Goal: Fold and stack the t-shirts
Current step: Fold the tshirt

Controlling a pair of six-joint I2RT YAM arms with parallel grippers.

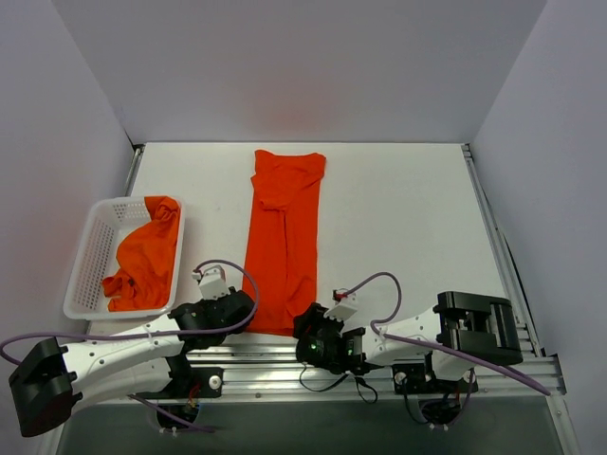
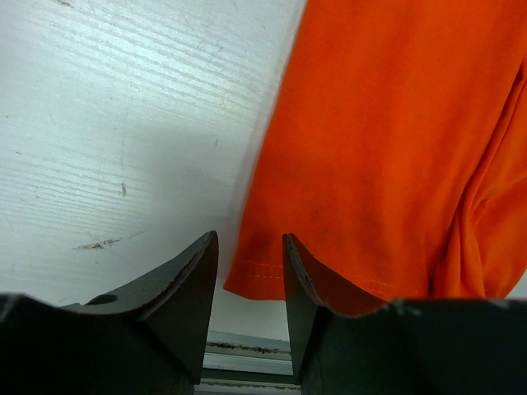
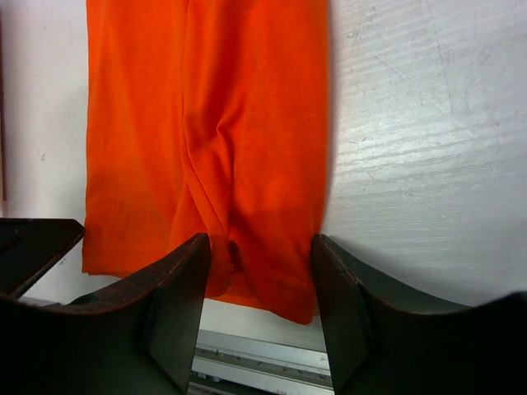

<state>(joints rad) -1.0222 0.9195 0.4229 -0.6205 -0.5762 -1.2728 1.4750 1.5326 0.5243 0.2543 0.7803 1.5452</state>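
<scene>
One orange-red t-shirt (image 1: 285,237) lies folded lengthwise into a long narrow strip down the middle of the white table, its hem at the near edge. My left gripper (image 1: 245,308) is open at the hem's left corner. In the left wrist view that corner (image 2: 259,271) lies between the fingers of this gripper (image 2: 249,259). My right gripper (image 1: 309,327) is open at the hem's right corner. In the right wrist view this gripper (image 3: 259,259) straddles the creased hem (image 3: 272,280). A second orange-red t-shirt (image 1: 144,258) lies crumpled in the basket.
A white perforated basket (image 1: 87,258) stands at the table's left side. A metal rail (image 1: 285,365) runs along the near edge just in front of the hem. White walls close off the back and both sides.
</scene>
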